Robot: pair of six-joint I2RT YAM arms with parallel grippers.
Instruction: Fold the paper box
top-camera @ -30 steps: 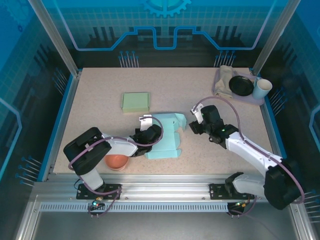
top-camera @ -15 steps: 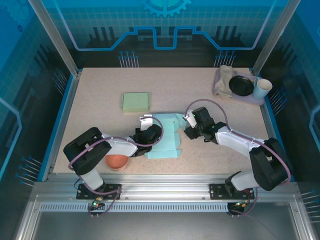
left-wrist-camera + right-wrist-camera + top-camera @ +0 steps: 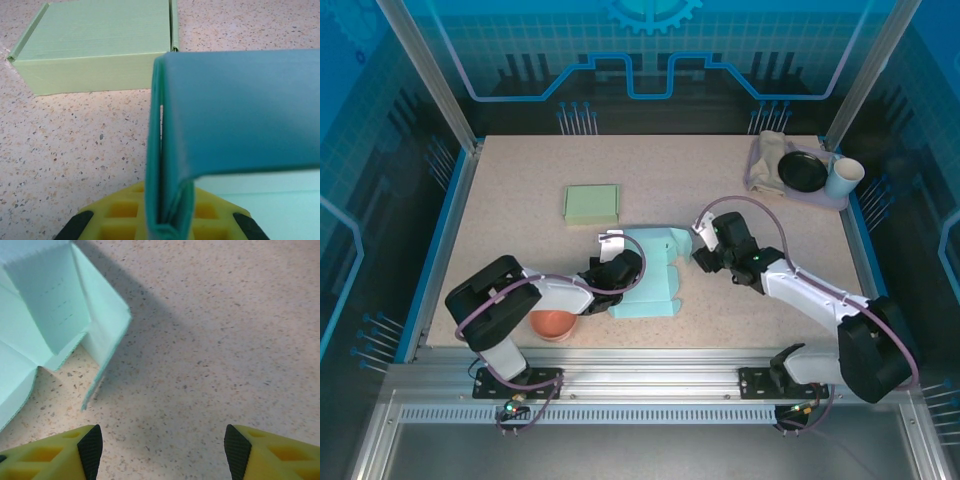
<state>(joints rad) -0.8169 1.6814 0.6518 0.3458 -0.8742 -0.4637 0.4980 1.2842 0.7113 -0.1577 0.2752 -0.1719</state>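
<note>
The light teal paper box [image 3: 658, 278] lies partly folded at the table's middle, with one wall standing up. My left gripper [image 3: 623, 266] is shut on that doubled-over wall [image 3: 167, 165], which rises straight up between its yellow fingers [image 3: 120, 215]. My right gripper [image 3: 704, 254] stands open just off the box's right side, with nothing between its black pads [image 3: 90, 450]. In the right wrist view a loose teal flap [image 3: 60, 315] of the box hangs to the upper left of the right gripper [image 3: 162, 450], apart from it.
A finished pale green box [image 3: 592, 203] sits behind the teal one, close ahead in the left wrist view [image 3: 95, 45]. An orange bowl [image 3: 555, 323] rests by the left arm. At the back right, a tray [image 3: 820, 198] holds a black plate [image 3: 802, 171], a white cup [image 3: 843, 177] and a cloth.
My right gripper swung in toward the box's right side, then eased back slightly. The left gripper and the wall it holds have not moved.
</note>
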